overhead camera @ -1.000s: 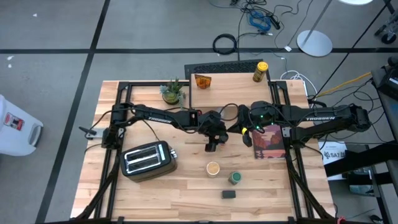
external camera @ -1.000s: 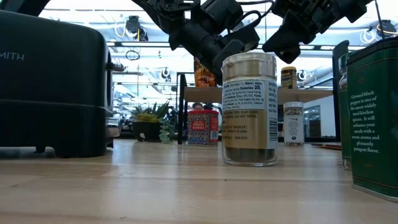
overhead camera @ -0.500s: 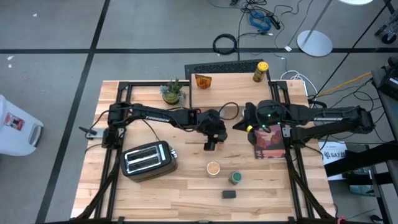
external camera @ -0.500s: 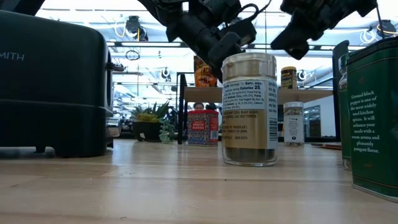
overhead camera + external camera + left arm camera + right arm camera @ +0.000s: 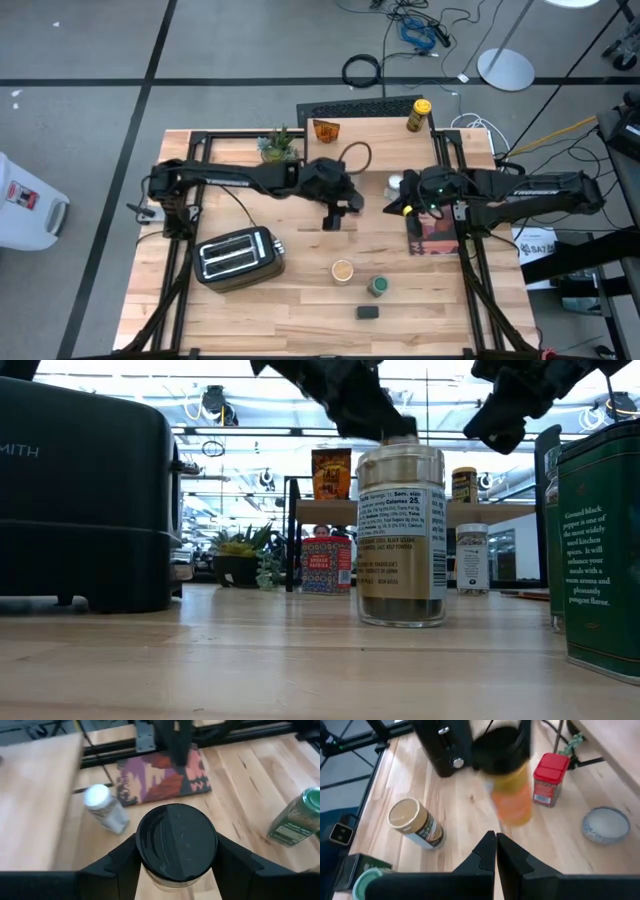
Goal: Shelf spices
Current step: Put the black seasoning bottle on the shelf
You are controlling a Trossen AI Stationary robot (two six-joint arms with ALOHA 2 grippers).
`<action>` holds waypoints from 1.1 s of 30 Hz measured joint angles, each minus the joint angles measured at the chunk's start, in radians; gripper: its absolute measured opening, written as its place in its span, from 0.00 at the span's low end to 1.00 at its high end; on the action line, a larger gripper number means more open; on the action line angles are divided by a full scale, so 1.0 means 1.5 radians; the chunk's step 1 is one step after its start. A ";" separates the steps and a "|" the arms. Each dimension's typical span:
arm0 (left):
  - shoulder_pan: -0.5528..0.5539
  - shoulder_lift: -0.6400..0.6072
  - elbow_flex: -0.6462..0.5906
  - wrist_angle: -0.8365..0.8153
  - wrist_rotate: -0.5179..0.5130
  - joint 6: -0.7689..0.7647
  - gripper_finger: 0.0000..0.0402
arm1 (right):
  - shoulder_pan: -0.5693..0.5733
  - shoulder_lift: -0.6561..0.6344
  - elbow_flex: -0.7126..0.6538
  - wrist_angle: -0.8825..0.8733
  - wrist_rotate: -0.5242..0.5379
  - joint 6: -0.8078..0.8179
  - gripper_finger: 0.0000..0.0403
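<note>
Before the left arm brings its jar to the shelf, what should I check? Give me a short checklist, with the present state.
1. Black-lidded jar gripped between the left gripper's jaws: ok.
2. Free room on the shelf between orange packet and yellow jar: ok.
3. Right gripper shut, empty, right of the held jar: ok.
4. Clearance past the white-capped jar: cannot tell.

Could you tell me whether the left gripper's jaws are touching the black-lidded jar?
Touching. In the left wrist view the left gripper has a jaw pressed against each side of the black-lidded jar, with no gap visible.
</note>
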 joint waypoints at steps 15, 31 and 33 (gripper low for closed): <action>0.062 -0.017 0.231 -0.161 -0.036 0.051 0.51 | 0.058 0.008 0.000 -0.041 0.049 0.012 0.00; 0.188 -0.016 0.329 -0.153 0.007 0.085 0.51 | 0.126 0.024 0.000 -0.034 0.121 0.035 0.00; 0.199 -0.015 0.329 -0.142 0.015 0.085 0.51 | 0.129 0.035 0.000 -0.025 0.121 0.035 0.00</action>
